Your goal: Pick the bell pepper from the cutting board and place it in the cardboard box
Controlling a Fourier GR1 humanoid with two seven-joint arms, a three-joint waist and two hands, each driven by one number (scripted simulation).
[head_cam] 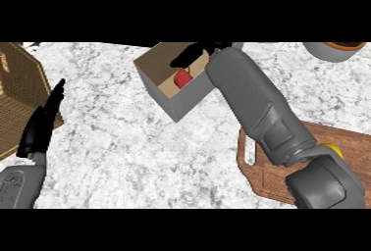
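Over cardboard box (156, 81) at 12 o'clock, right hand (194, 52) hovers; cannot tell whether gripping. Red bell pepper (184, 78) lies inside box, just under hand. Best: let go fully, rise straight up, avoid box wall. Left hand (39, 125) open, resting at 9 o'clock.

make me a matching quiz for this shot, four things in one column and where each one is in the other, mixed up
Things:
1. bell pepper
2. cutting board
3. left hand
4. right hand

Places:
a. lower right of the counter
b. above the cardboard box
c. inside the cardboard box
d. left side, by the woven basket

Pairs: 1-c, 2-a, 3-d, 4-b
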